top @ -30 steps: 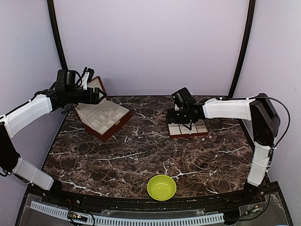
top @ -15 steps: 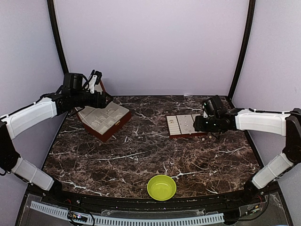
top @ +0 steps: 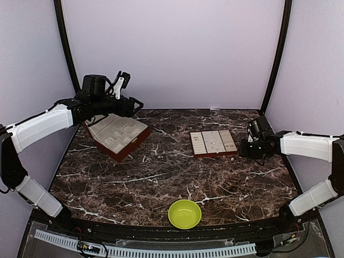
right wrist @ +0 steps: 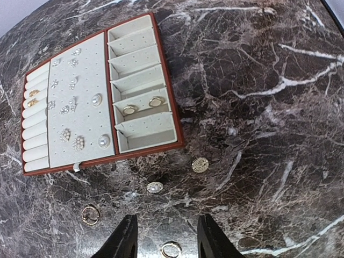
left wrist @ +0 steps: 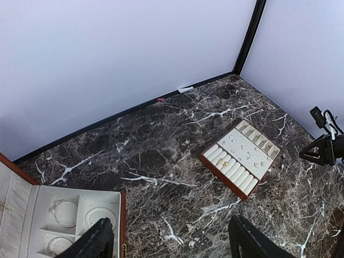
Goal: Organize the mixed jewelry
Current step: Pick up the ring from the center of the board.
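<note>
The left arm reaches in from the left wall, forearm raised. The left gripper [top: 135,106] hovers above the back edge of the hinged jewelry box [top: 127,152], pointing right. Its jaws are spread wide and grasp nothing. The right arm lies low and nearly level. The right gripper [top: 248,149] is just off the right end of the ring tray [top: 215,155], near the table's right edge. Its fingers [right wrist: 124,240] stand partly apart, released, above a small ring [right wrist: 171,249] lying on the marble.

Wire hoops [left wrist: 64,212] sit in the box's compartments. Pearls and studs [right wrist: 97,100] rest on the tray, and loose pieces [right wrist: 200,164] lie on the table beside the tray's near edge. Broad marble tabletop [top: 161,177] lies free between box, tray and green bowl [top: 185,214].

A second ago the right gripper was over the tray; it has since pulled back rightward. The left gripper has lifted and swung right.
</note>
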Controlling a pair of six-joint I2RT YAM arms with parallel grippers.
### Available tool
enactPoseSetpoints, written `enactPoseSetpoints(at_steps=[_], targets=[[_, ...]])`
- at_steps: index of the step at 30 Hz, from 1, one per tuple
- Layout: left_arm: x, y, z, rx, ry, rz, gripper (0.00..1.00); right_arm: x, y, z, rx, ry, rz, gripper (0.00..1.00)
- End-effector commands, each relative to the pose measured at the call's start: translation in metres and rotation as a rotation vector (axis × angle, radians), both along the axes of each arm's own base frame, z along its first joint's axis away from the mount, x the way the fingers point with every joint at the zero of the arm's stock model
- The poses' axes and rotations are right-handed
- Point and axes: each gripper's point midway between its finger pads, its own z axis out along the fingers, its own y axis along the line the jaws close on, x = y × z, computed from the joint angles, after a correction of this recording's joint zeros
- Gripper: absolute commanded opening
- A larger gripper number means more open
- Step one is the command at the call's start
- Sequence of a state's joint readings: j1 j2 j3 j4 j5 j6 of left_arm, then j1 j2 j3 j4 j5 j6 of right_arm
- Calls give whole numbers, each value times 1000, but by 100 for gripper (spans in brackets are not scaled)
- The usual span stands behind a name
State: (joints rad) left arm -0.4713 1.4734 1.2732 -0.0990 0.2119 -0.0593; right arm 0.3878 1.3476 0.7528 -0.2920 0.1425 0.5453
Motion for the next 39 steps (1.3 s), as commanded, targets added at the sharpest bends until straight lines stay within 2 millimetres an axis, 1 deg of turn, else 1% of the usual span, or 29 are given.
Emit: enactPoseSetpoints(at_steps=[1,4,8,12,15,21,29,39], targets=[[-6,7,-9,38,-8,6,76,-3,4,-18,4,60,6,34],[-9,8,-4,28,-24,4,76,-5,13,-24,-1,79,41,32],[-11,10,0,28,-36,8,77,-6,44,-22,11,69,139,32],[-11,9,-3,25,-24,3,77,-8,72,-25,-8,68,230,30],[-12,7,-4,19,-16,-3,77,-6,84,-29,-22,76,257,25],[-11,6,-8,18,-5,-5,77,-7,107,-32,-22,82,330,20],[-10,5,-12,21,4,-5,77,-13,123,-43,-25,118,380,14],[-10,6,-10,20,1,-4,77,-10,129,-50,-49,128,397,9]])
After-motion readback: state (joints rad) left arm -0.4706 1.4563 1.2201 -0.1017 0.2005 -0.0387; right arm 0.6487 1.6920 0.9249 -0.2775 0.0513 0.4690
